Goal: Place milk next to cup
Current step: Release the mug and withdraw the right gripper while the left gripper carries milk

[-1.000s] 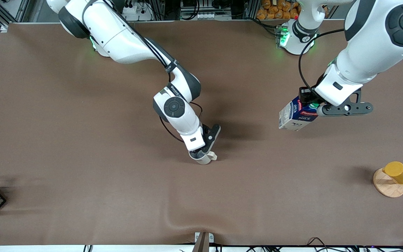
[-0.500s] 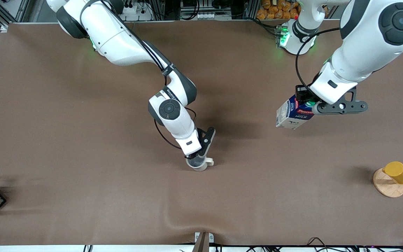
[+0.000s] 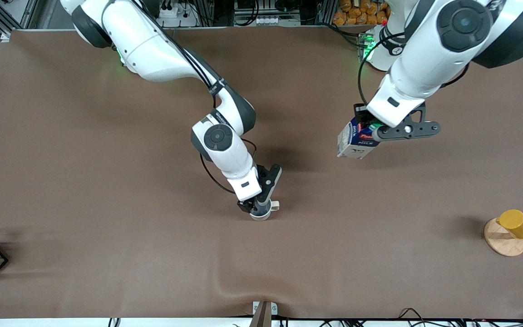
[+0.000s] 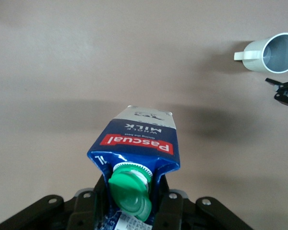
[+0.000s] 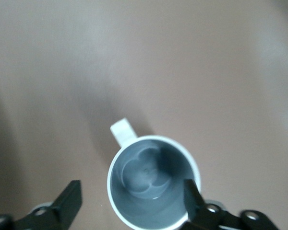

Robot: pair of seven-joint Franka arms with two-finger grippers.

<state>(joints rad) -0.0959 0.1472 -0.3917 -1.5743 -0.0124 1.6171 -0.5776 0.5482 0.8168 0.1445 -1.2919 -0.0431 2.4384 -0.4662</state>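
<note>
Currently, holdings:

- Left pincer [image 3: 365, 128]: upper right of centre in the front view, clamped on the milk's gable top, over bare table [image 3: 107, 136].
- Milk [image 3: 354, 141]: airborne, hanging tilted; long axis slanted, base toward the lower left of the frame, green cap [image 4: 130, 190] up between my fingers [image 4: 165, 201].
- Right pincer [image 3: 257, 206]: centre of the front view, low at the cup [image 3: 261, 211], fingers spread either side of its rim, gripping nothing as far as I can tell.
- Cup: upright on the table, centre frame, handle toward the left arm's end.

Risks, as I judge them:

- Tilted carton lands on an edge and topples.
- Grip on the thin gable slips in transit.
- Carton or left arm strikes the right pincer crowding the cup, or knocks the cup over.
</note>
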